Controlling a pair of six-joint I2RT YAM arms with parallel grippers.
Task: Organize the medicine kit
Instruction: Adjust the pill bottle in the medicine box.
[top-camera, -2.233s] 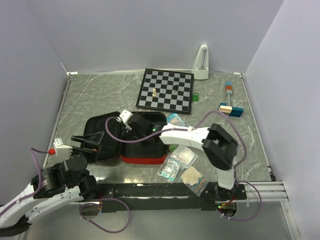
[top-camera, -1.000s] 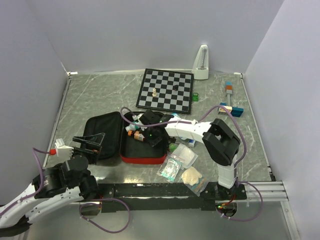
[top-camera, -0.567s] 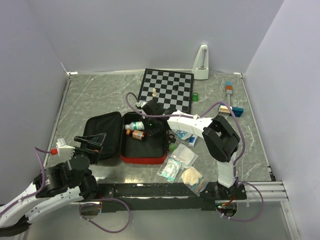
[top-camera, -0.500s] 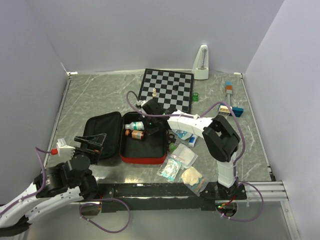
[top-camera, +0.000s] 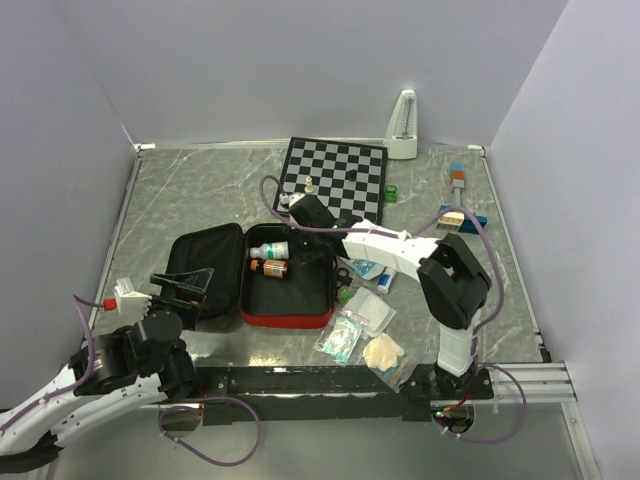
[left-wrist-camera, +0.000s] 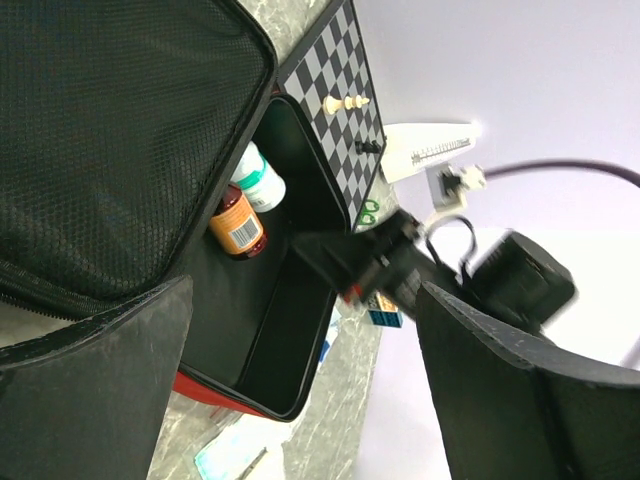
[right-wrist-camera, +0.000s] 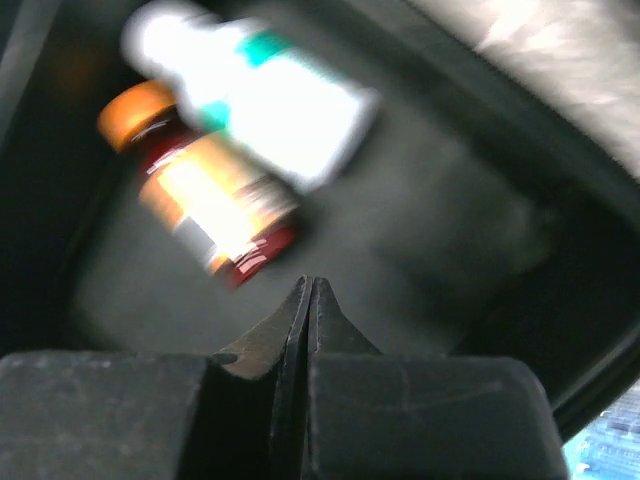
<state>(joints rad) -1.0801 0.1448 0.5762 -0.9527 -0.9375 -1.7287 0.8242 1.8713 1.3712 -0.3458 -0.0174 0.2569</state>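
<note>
Soft red medicine kit (top-camera: 285, 320) holds cylindrical bottles (top-camera: 268, 250); left hand (left-wrist-camera: 305, 290) apart, right hand (right-wrist-camera: 310, 292) together.

Marble table (top-camera: 180, 190): medicine kit (top-camera: 285, 300), chessboard (top-camera: 340, 185), packets (top-camera: 360, 330), perhaps blocks (top-camera: 457, 177).

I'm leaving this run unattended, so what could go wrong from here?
The shut right gripper sits close above the white bottle and orange-capped bottle lying in the medicine kit; a low move could shove them. Its purple cable loops beside the pale chess piece on the chessboard and could topple it.
</note>
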